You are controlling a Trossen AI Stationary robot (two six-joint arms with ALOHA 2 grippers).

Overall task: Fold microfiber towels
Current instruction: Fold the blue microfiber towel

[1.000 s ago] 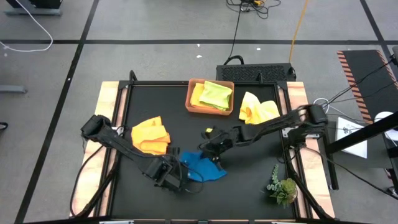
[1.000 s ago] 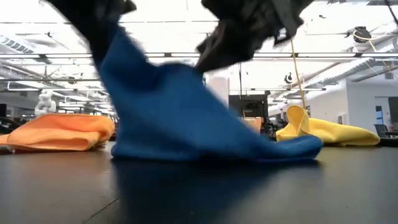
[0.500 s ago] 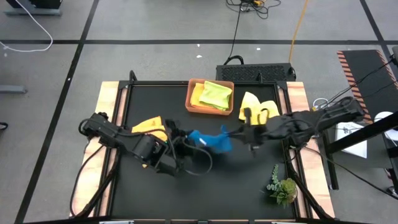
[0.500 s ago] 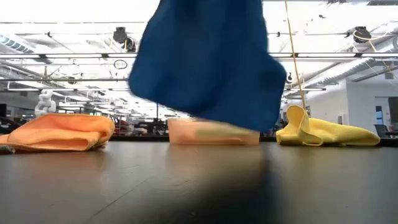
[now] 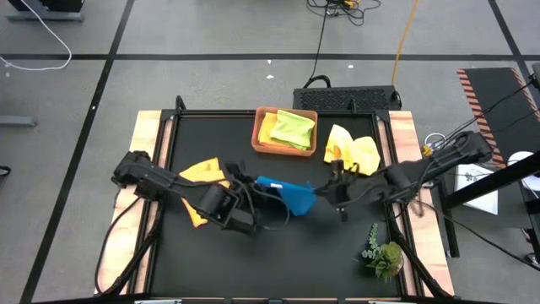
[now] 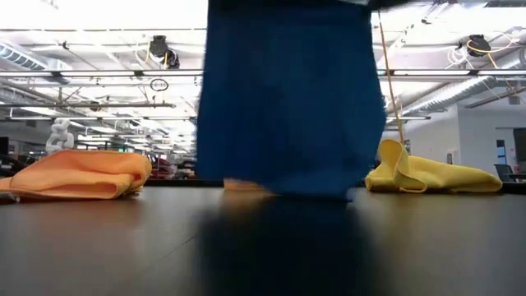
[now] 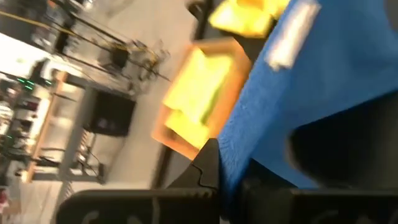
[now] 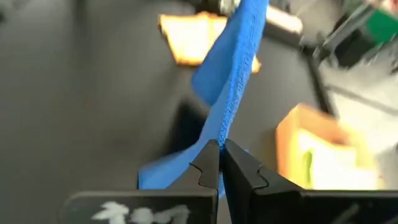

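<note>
- Blue towel (image 5: pixel 285 192) is off the table, stretched between both grippers at table centre; a second ago it was a heap at 6 o'clock of centre with only its top pulled up.
- Low view: blue towel now hangs as a flat sheet, bottom edge just above the tabletop – half a second ago it was higher and skewed. Reads as the spread-out step, ready to lay flat; no fold made yet.
- Left gripper (image 5: pixel 253 184) pinched shut on the towel's 9 o'clock end; left wrist view shows cloth running into the closed fingers.
- Right gripper (image 5: pixel 325 192) clamped on the 3 o'clock end – right wrist view shows the edge nipped between fingertips, sheet seen edge-on.
- Orange towel (image 5: pixel 201 179) at 9 o'clock, partly under the left arm; yellow towel (image 5: pixel 350 150) at 2 o'clock, both crumpled.
- Tray (image 5: pixel 260 140) at 12 o'clock holds the lime towel (image 5: pixel 294 128) on another yellow one.
- High view alone shows the span between grippers; low view alone shows clearance above the table (image 5: pixel 211 127).
</note>
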